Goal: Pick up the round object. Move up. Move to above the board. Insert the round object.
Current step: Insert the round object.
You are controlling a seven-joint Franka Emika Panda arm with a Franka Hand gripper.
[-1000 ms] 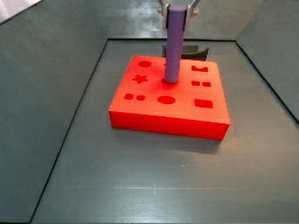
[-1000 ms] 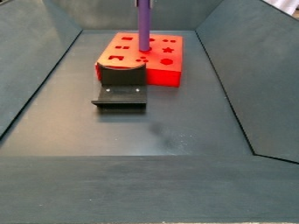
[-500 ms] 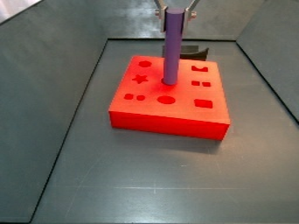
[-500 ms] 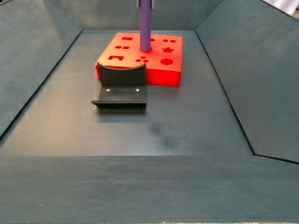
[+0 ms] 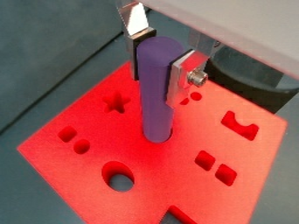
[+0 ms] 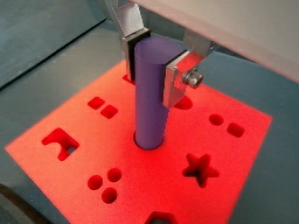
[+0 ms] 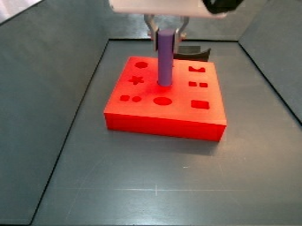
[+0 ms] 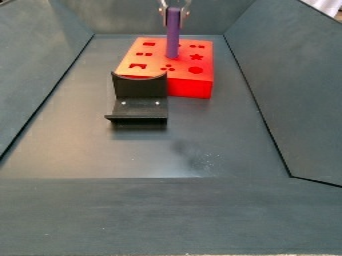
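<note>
The tool [image 5: 158, 54] sits at the upper centre of both wrist views, its silver fingers [image 6: 177, 77] clamped on the upper part of the round object [image 6: 149, 96], one plate on each side. The purple peg stands upright, and its lower end meets the board [image 6: 251, 162] near the middle of the hole pattern. It appears to have entered a round hole there, though how deep it sits cannot be told. Gripping near the top leaves the lower length free to go down into the hole, and the upright hold keeps the peg in line with it; that reads as the insertion step under way or nearly done.

In a side view the tool [image 7: 169, 26] is at the top centre, with the round object [image 7: 165, 60] below it over the board [image 7: 165, 124]. The board lies flat on the dark grey desk [image 7: 141, 190], inside sloping grey walls. In a side view the fixture [image 8: 136, 101] stands just beside the board's [image 8: 201, 85] near edge, at centre left.
</note>
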